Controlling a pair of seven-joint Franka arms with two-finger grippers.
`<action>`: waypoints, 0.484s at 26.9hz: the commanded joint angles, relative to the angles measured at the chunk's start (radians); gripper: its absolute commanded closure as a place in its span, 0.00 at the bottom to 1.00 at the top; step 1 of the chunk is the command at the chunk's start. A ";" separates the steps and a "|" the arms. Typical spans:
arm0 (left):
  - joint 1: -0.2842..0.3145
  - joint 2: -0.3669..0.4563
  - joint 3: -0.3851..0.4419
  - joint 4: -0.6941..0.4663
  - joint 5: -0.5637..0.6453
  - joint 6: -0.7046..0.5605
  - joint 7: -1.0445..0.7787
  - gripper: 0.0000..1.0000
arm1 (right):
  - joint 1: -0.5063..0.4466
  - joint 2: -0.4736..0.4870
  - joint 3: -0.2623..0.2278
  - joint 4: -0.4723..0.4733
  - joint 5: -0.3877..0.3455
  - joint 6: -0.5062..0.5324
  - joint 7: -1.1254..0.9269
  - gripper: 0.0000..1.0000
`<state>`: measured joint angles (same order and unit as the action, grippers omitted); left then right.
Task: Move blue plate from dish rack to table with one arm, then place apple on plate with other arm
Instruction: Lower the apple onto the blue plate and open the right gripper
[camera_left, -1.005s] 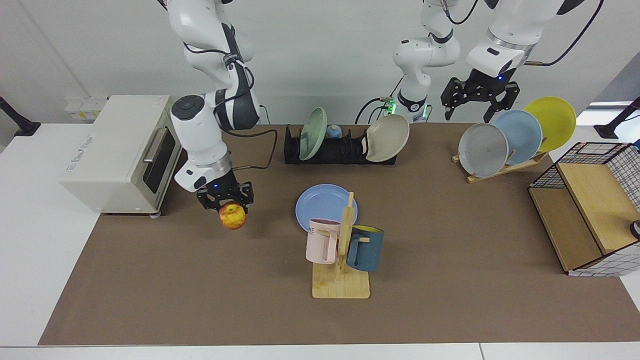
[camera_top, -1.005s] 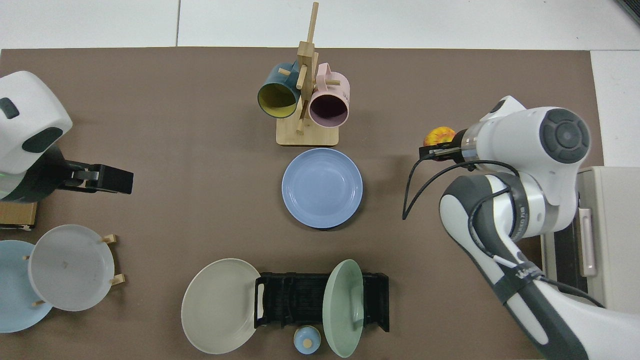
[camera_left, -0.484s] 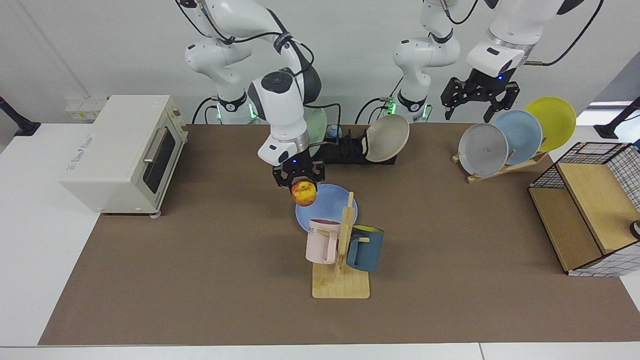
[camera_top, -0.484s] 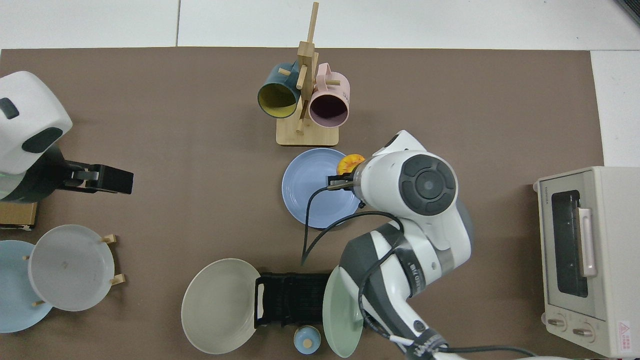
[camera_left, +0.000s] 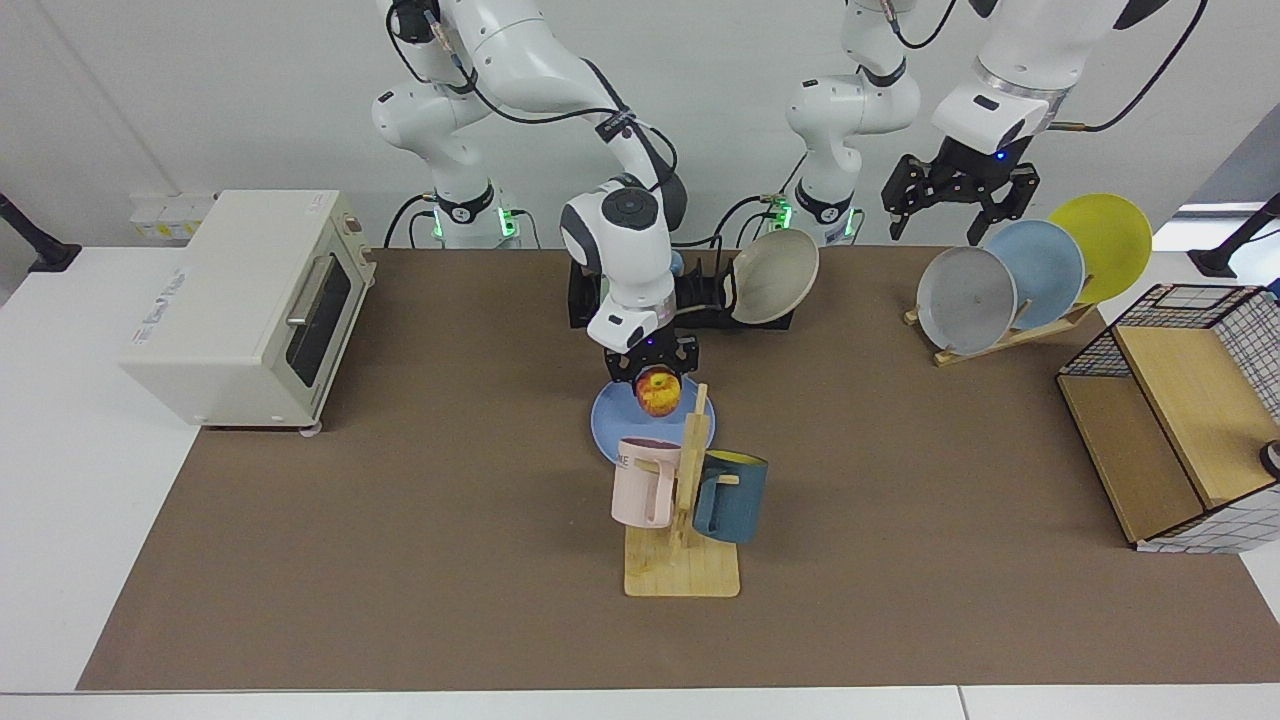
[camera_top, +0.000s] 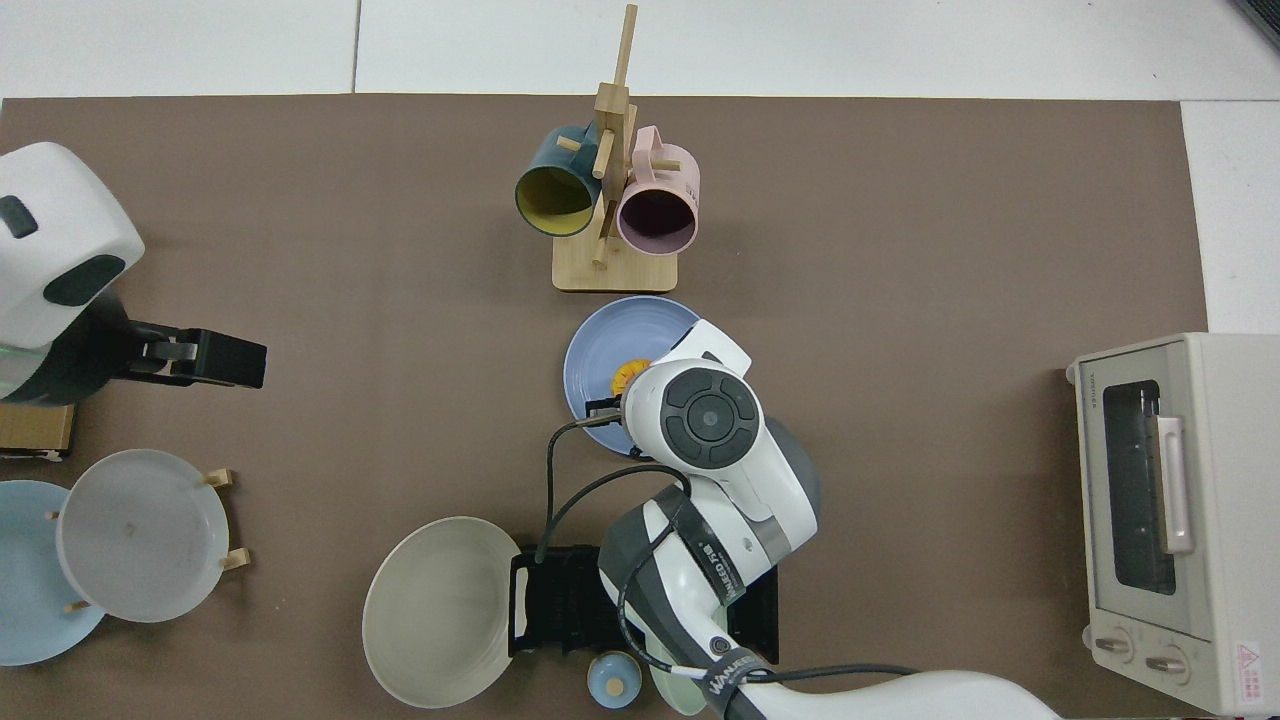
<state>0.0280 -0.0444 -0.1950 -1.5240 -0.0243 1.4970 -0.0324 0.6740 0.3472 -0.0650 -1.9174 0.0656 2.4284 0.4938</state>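
The blue plate lies flat on the table's brown mat, just behind the mug tree. My right gripper hangs over the plate's middle, shut on the red-and-yellow apple. From above only a sliver of the apple shows beside the arm's wrist. Whether the apple touches the plate I cannot tell. The black dish rack stands behind, partly hidden by the right arm. My left gripper waits open, high above the wooden plate stand.
A wooden mug tree with a pink and a dark blue mug stands close in front of the plate. A beige plate leans at the rack's end. A toaster oven, a plate stand and a wire-sided box line the sides.
The right arm carried the apple from near the toaster oven across to above the blue plate and lowered it a little. The left arm has not moved.
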 joint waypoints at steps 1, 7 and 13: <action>-0.008 -0.026 0.011 -0.028 0.003 0.008 0.003 0.00 | -0.022 -0.010 0.001 -0.006 -0.004 0.015 -0.034 1.00; -0.008 -0.026 0.011 -0.028 0.003 0.008 0.003 0.00 | -0.019 0.026 0.001 -0.008 -0.004 0.066 -0.032 1.00; -0.008 -0.026 0.011 -0.028 0.003 0.008 0.003 0.00 | -0.019 0.033 0.001 -0.008 -0.004 0.074 -0.032 0.99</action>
<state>0.0280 -0.0446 -0.1950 -1.5240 -0.0243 1.4970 -0.0324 0.6653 0.3729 -0.0716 -1.9192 0.0656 2.4670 0.4819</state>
